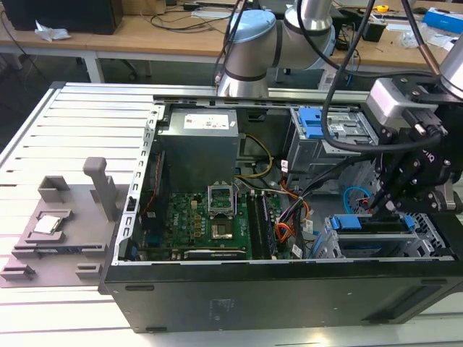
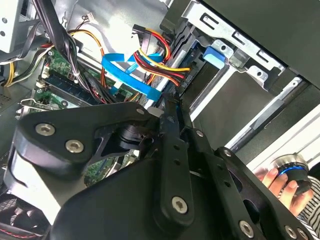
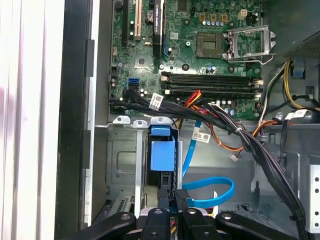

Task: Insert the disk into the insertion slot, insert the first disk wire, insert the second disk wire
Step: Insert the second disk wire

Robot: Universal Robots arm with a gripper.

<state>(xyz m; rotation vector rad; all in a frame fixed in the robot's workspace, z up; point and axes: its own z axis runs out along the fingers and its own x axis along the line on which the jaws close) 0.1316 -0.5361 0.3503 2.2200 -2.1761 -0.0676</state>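
The disk sits inside the insertion slot (image 1: 432, 242), the low grey cage at the case's front on the exterior view's right. Its blue carrier (image 1: 356, 223) shows along the cage top, and its blue tab (image 3: 162, 155) (image 2: 216, 55) shows in both wrist views. My gripper (image 1: 391, 202) hangs just over the disk's wire end. Its fingers (image 2: 170, 130) meet on the connector (image 3: 181, 196) end of a blue flat wire. The blue flat wire (image 3: 210, 192) (image 2: 129, 75) loops beside them.
A taller grey cage with a blue latch (image 1: 311, 121) stands behind the slot. The motherboard (image 1: 210, 220), power supply (image 1: 199, 144) and black cable bundles (image 3: 240, 135) lie close by. A person's hand (image 2: 272, 181) holds a round knob outside the case.
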